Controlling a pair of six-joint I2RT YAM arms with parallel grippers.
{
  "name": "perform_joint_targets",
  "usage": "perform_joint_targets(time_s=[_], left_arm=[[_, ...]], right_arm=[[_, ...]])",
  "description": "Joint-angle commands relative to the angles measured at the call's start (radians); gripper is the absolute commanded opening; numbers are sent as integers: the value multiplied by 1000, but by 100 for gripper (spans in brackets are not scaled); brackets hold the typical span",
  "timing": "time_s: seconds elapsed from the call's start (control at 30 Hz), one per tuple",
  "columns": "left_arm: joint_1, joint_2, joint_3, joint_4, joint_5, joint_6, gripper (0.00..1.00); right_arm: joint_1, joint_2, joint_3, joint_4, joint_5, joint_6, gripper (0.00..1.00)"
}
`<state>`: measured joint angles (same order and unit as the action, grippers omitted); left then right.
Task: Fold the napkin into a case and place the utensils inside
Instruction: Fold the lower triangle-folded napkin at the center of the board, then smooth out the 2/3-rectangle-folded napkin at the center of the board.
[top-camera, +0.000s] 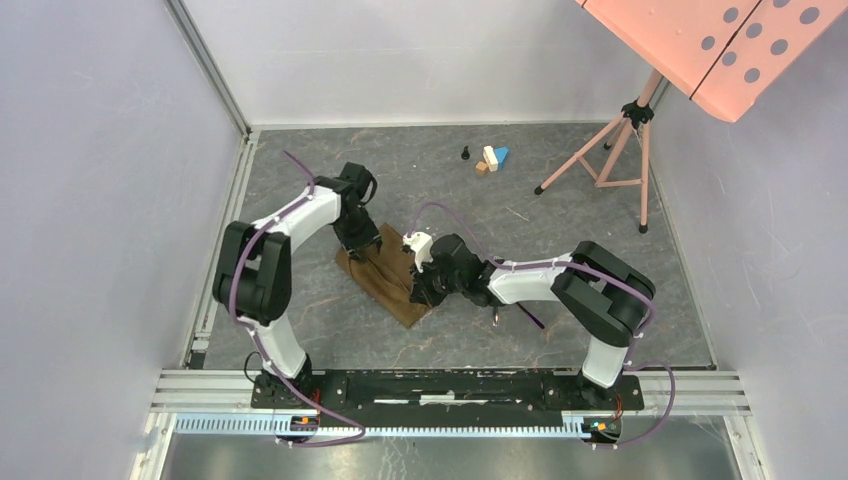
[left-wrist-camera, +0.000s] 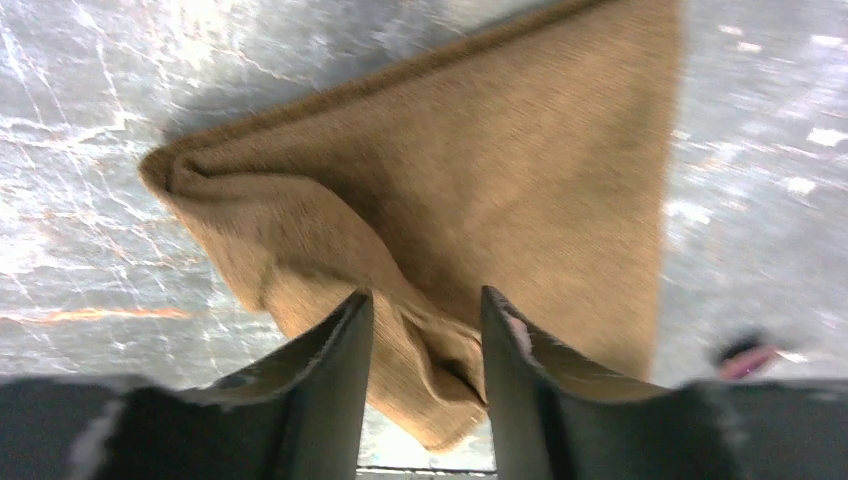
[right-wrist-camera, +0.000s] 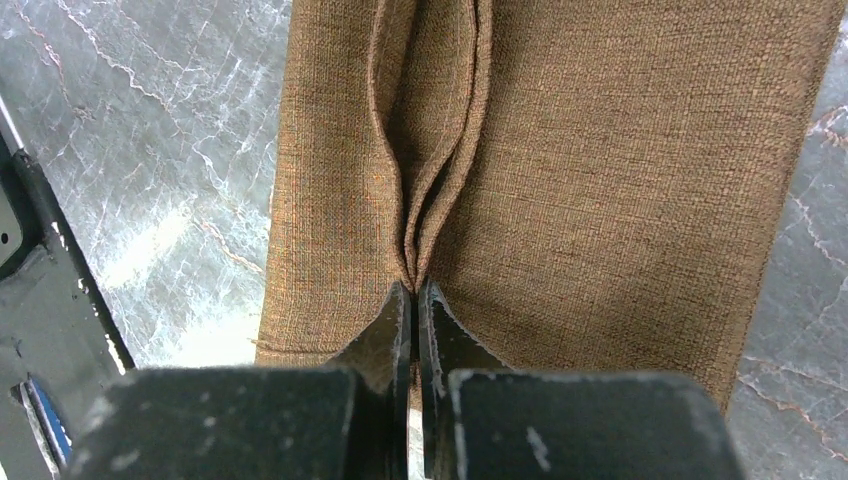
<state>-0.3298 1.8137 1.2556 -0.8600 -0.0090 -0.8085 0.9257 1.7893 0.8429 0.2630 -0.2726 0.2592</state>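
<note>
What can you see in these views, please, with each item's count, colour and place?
napkin: one, brown, folded, table centre
utensil handle: one, dark, right of napkin
toy blocks: three, cream, blue, orange, far side
small object: one, black, left of blocks
stand: one, pink, far right
table: one, grey marbled, underneath
left gripper: one, black, open over napkin
right gripper: one, black, shut on napkin fold

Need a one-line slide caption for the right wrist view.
Right end effector shut, pinching a raised pleat of the napkin on the table.
</note>
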Motion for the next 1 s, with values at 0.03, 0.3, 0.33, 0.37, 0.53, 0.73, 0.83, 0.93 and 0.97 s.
perform_joint_targets(time_s=[0.03, 0.3, 0.33, 0.37, 0.53, 0.73, 0.83, 0.93, 0.97], left_arm=[[21, -197, -17, 71, 129, 119, 58], [228, -356, -204, 136, 287, 177, 41], [267, -353, -232, 158, 324, 179, 31], [300, -346, -263, 184, 369, 178, 21], [361, -268, -334, 328, 510, 141, 3], [362, -204, -325, 390, 489, 108, 2], [367, -175, -313, 396, 475, 101, 2], [376, -155, -304, 402, 464, 91, 2], [379, -150, -300, 403, 460, 87, 2]], right_arm=[[-1, 13, 45, 3, 34, -26, 0], [-13, 34, 79, -12, 8, -43, 0], [-14, 35, 83, -14, 5, -45, 0], [-15, 36, 85, -16, 5, -48, 0], [-16, 40, 94, -23, -4, -55, 0], [-16, 57, 109, -39, -16, -67, 0], [-17, 63, 119, -47, -17, -75, 0], [-16, 70, 135, -57, -17, -85, 0], [-16, 71, 138, -59, -17, -88, 0]])
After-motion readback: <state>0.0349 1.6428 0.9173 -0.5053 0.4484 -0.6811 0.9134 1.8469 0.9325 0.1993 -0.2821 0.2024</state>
